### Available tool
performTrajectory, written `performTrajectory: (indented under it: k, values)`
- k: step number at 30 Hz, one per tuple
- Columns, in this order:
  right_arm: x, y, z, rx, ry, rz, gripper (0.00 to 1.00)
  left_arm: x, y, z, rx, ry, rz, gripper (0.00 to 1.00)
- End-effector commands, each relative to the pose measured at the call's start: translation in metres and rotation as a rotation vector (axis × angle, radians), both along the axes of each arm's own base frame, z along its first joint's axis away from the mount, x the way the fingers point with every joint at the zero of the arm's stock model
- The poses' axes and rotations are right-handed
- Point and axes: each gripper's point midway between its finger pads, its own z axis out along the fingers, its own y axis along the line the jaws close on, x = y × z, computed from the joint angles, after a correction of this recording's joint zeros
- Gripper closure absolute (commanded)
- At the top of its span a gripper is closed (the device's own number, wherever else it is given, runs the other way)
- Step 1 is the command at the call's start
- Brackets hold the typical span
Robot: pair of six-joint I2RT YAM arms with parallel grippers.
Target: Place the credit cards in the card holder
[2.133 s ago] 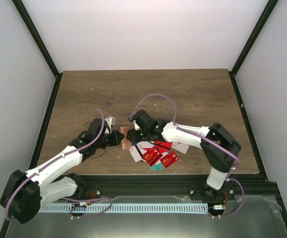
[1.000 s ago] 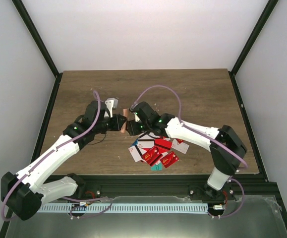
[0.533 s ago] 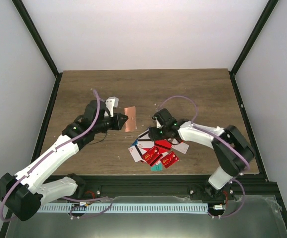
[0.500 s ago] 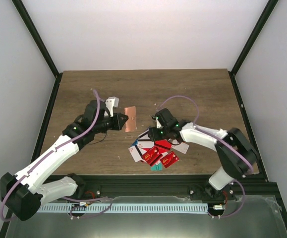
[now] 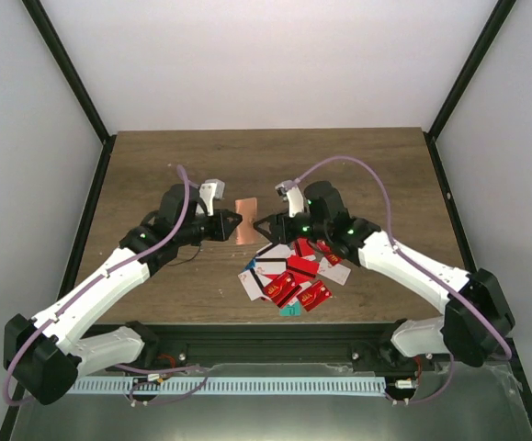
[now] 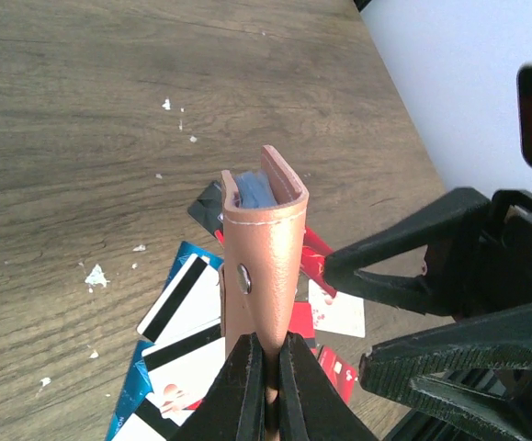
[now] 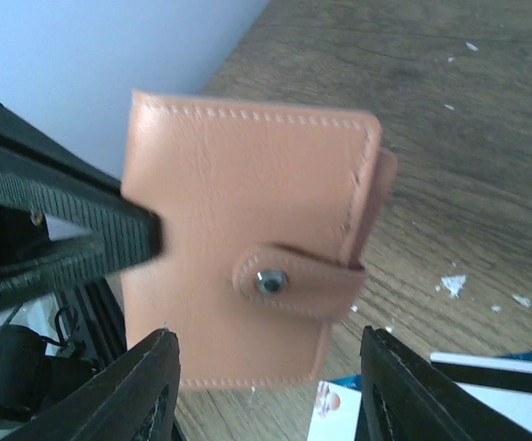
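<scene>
The salmon-brown card holder [image 5: 245, 208] hangs above the table with my left gripper [image 5: 236, 223] shut on its left edge. In the left wrist view the card holder [image 6: 266, 239] stands upright between the closed fingers [image 6: 247, 386], and something blue shows in its top. My right gripper [image 5: 262, 223] is open and faces the holder from the right without touching it. In the right wrist view the card holder [image 7: 247, 211] fills the space ahead of the right gripper [image 7: 266, 335], its snap strap fastened. The credit cards [image 5: 288, 276], red, white and blue, lie in a loose pile below.
The wooden table [image 5: 357, 175] has black frame posts at its sides and a rail along the near edge. White specks [image 6: 96, 274] dot the wood. Striped white cards [image 6: 183, 299] lie under the holder.
My right gripper left the holder, dipped over the card pile, then rose back left to face the holder. The left gripper lifted the holder and kept its hold.
</scene>
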Motion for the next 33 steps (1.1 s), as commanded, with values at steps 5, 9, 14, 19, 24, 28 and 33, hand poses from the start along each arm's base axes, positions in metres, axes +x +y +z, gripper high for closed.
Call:
performTrajectory:
  k: [5,9,14,19,24,28,33]
  values:
    - [0.007,0.023,0.022,0.065,-0.006,0.062,0.44,-0.004,-0.010,0.006,-0.030,-0.023,-0.046,0.96]
    - [0.014,0.023,0.017,0.045,-0.008,0.035,0.44,-0.006,-0.012,0.008,-0.035,-0.026,-0.057,0.96]
    - [0.028,0.015,-0.003,-0.032,0.004,-0.049,0.45,-0.007,-0.014,0.010,-0.041,-0.030,-0.068,0.96]
    - [0.040,0.005,-0.026,-0.112,0.025,-0.130,0.49,-0.009,-0.016,0.013,-0.048,-0.033,-0.079,0.96]
    - [0.053,-0.004,-0.049,-0.180,0.038,-0.204,0.58,-0.011,-0.018,0.015,-0.056,-0.036,-0.090,0.96]
    - [0.066,-0.019,-0.069,-0.229,0.067,-0.271,0.63,-0.011,-0.018,0.015,-0.055,-0.037,-0.089,0.96]
    - [0.058,-0.021,-0.059,-0.201,0.008,-0.213,0.63,-0.007,-0.013,0.008,-0.023,-0.032,-0.061,0.96]
